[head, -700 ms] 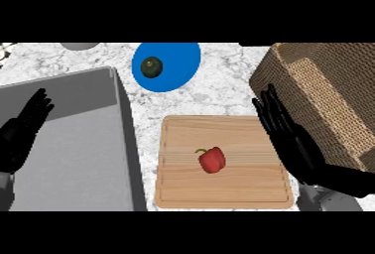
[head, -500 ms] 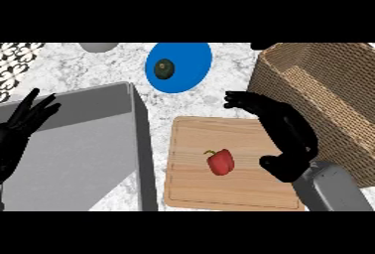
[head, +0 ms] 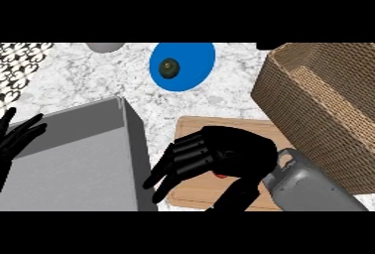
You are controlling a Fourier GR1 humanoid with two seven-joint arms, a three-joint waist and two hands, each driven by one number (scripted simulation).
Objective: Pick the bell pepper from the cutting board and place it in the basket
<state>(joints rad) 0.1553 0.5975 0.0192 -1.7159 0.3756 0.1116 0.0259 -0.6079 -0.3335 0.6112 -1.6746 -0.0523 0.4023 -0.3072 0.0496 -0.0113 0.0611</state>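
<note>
The red bell pepper (head: 219,175) lies on the wooden cutting board (head: 212,124), and only a small sliver of it shows under my right hand (head: 227,154). That hand is spread over the middle of the board, palm down, fingers bent and pointing to the lower left, thumb toward the front edge. I cannot tell whether the palm touches the pepper. The woven basket (head: 322,109) stands just right of the board. My left hand (head: 16,139) rests open at the left edge, fingers up.
A grey box-like basin (head: 73,163) fills the left, its wall close to the board. A blue plate (head: 183,64) with a dark round fruit (head: 170,68) lies behind the board. A grey round object (head: 106,47) and a patterned cloth (head: 18,69) sit at the back left.
My right hand has swung left from the board's right side to over the pepper, hiding nearly all of it. The view has shifted, so the left hand shows further left.
</note>
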